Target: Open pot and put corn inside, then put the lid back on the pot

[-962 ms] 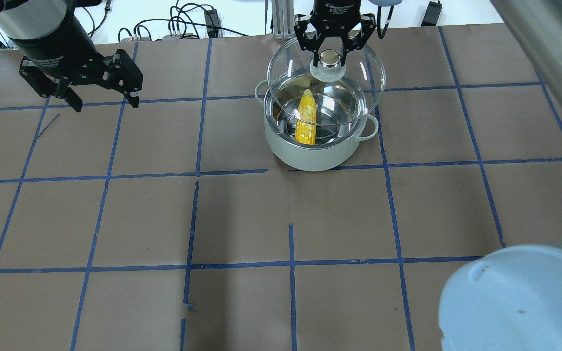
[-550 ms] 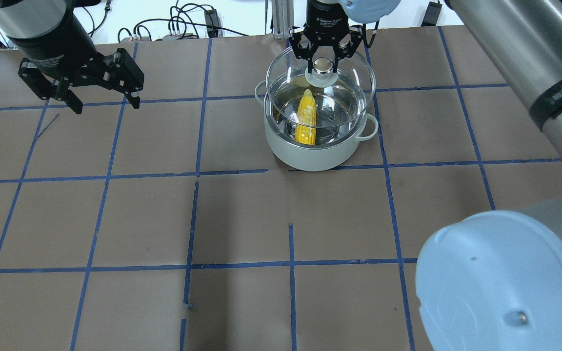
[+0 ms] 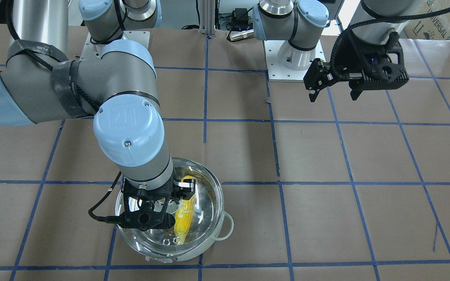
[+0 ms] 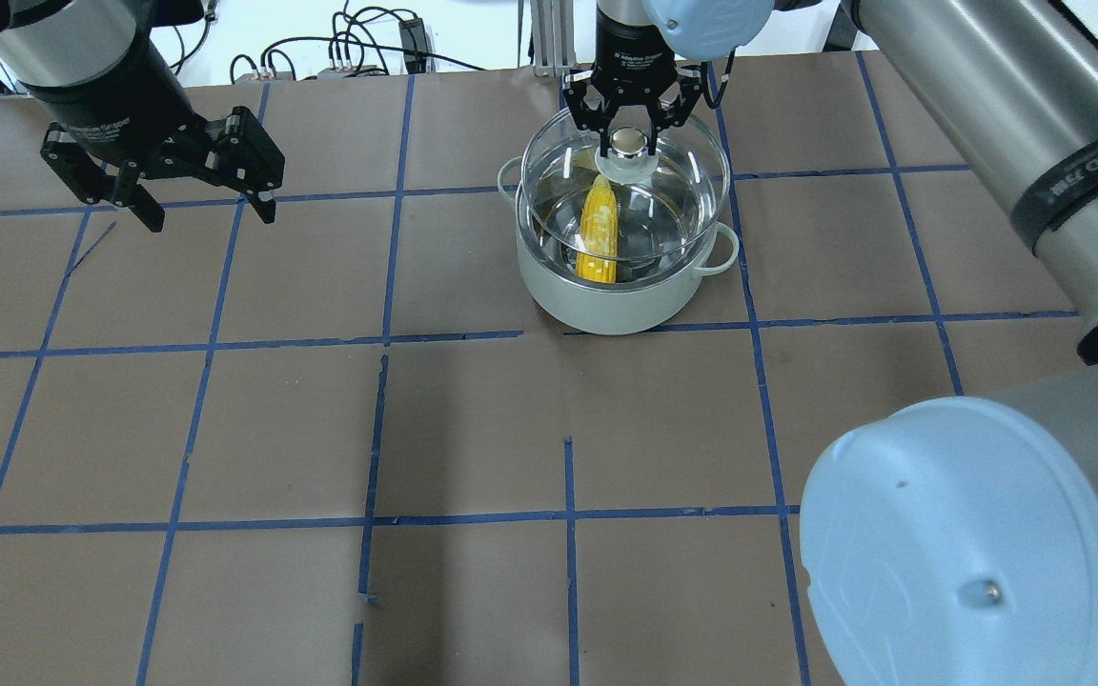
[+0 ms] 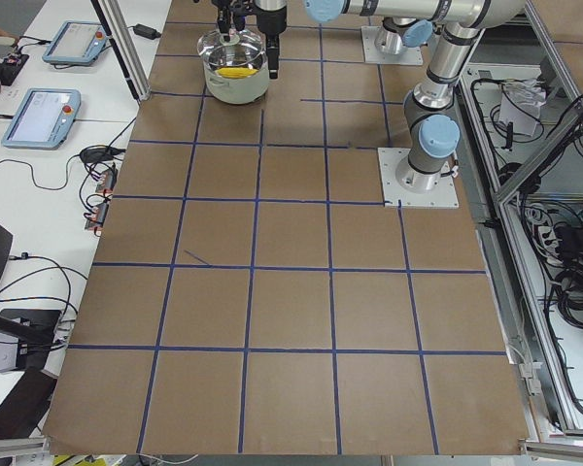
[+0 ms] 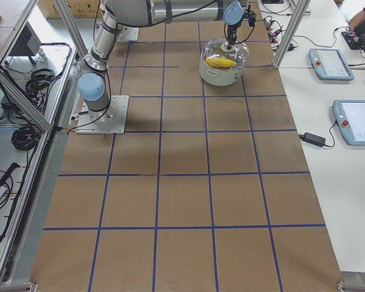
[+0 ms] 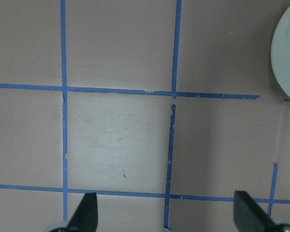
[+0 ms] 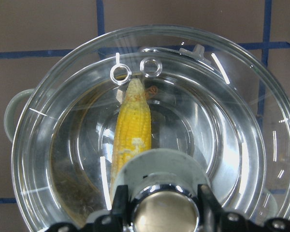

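Note:
The white pot (image 4: 616, 300) stands at the far middle of the table with the yellow corn (image 4: 599, 233) lying inside it. My right gripper (image 4: 629, 133) is shut on the knob (image 4: 629, 143) of the clear glass lid (image 4: 697, 171) and holds it level, close over the pot's mouth. I cannot tell whether the lid touches the rim. The right wrist view shows the corn (image 8: 133, 125) through the lid (image 8: 232, 96). The front view shows the pot (image 3: 186, 257), the lid (image 3: 211, 195) and the corn (image 3: 184, 218). My left gripper (image 4: 211, 217) is open and empty, far left of the pot.
The table is brown paper with a blue tape grid. My right arm's elbow (image 4: 949, 543) fills the near right of the overhead view. Cables lie beyond the far edge (image 4: 368, 48). The left wrist view shows bare table between the open fingers (image 7: 87, 212) and the pot's edge (image 7: 287, 53).
My right gripper has come down with the lid, from well above the pot to close over its mouth. The left gripper has hardly moved.

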Controlling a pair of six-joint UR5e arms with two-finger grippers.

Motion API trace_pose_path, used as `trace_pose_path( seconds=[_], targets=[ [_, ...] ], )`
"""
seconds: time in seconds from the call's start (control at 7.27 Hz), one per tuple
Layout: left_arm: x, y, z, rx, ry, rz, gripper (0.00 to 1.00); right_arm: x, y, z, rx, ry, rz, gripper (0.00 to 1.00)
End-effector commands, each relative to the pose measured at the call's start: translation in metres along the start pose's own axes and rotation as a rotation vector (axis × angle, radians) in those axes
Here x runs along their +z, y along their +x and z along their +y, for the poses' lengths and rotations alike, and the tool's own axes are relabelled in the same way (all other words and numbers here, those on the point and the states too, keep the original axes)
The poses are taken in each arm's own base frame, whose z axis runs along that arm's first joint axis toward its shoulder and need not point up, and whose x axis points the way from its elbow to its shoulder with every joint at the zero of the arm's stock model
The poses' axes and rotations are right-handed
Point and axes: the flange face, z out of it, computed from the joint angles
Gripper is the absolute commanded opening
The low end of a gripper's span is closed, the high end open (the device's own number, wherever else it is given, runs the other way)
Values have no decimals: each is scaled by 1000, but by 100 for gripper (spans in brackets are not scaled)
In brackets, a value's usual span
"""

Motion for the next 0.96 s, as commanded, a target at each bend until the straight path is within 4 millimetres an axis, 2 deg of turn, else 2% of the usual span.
trace_pose_path(
  seconds=[0.0,0.83],
  targets=[
    [1,0,0,1,-1,-1,100,11,-1,0,0,-20,1,39],
    [1,0,1,1,-1,4,100,25,-2,-4,-4,-40,1,39]
  ],
)
